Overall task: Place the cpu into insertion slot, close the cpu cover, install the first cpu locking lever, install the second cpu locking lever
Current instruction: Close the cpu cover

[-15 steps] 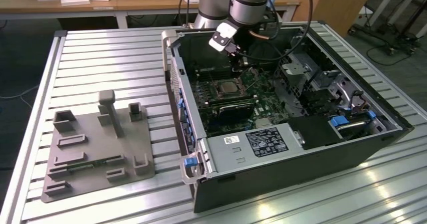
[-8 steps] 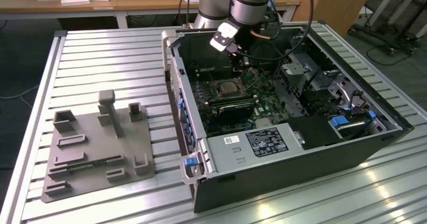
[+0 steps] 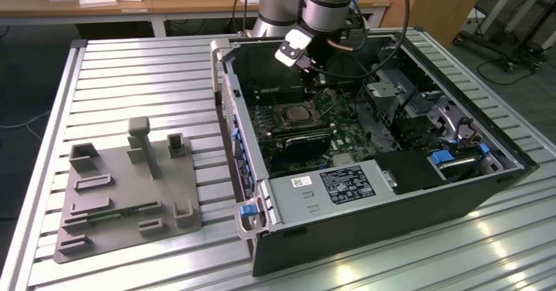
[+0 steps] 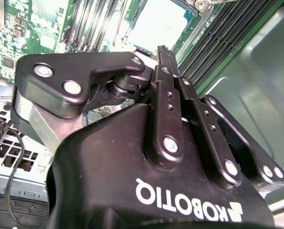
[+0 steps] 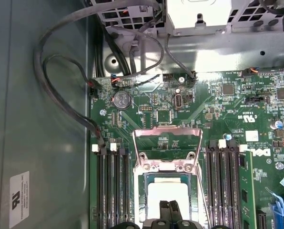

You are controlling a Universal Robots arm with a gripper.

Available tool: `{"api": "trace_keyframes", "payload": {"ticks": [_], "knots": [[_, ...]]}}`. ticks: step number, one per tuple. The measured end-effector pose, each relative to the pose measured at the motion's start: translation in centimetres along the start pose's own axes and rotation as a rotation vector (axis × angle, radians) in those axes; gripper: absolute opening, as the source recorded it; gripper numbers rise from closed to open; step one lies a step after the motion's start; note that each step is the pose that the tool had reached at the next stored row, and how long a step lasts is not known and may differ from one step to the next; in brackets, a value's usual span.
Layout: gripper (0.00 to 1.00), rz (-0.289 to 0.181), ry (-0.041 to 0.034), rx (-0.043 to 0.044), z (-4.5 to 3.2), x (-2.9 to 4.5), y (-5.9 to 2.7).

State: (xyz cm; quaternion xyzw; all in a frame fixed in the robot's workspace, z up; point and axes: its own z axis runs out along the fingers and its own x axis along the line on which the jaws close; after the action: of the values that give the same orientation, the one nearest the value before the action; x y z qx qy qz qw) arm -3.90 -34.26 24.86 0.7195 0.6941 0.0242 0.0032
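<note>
Hovering over the seated cpu (image 5: pixel 168 191), fingers (image 5: pixel 164 210) pinched shut and empty; guessing the open cpu cover (image 5: pixel 167 131) wants flipping down next.

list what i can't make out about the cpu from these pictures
cpu, first wrist view: near edge covered by the tool and cut off by the picture's edge.
cpu, second wrist view: washed out by glare, partly behind the tool.
Whether it sits flush in the insertion slot: too small in the exterior view.

cpu (image 5: pixel 168 191) in insertion slot (image 5: pixel 145 189)
</note>
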Motion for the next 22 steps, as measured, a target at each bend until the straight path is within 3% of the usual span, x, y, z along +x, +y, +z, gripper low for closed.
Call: {"api": "trace_keyframes", "payload": {"ticks": [8,14,17,22], "knots": [[0.10,0.000,-0.0003,0.0003,0.03,0.02,0.64],[0.10,0.000,0.0001,0.0001,-0.55,0.04,0.72],[0.10,0.000,0.0002,0.0002,-0.51,0.06,1.32],[0.10,0.000,0.0000,0.0007,-0.36,0.12,3.07]]}}
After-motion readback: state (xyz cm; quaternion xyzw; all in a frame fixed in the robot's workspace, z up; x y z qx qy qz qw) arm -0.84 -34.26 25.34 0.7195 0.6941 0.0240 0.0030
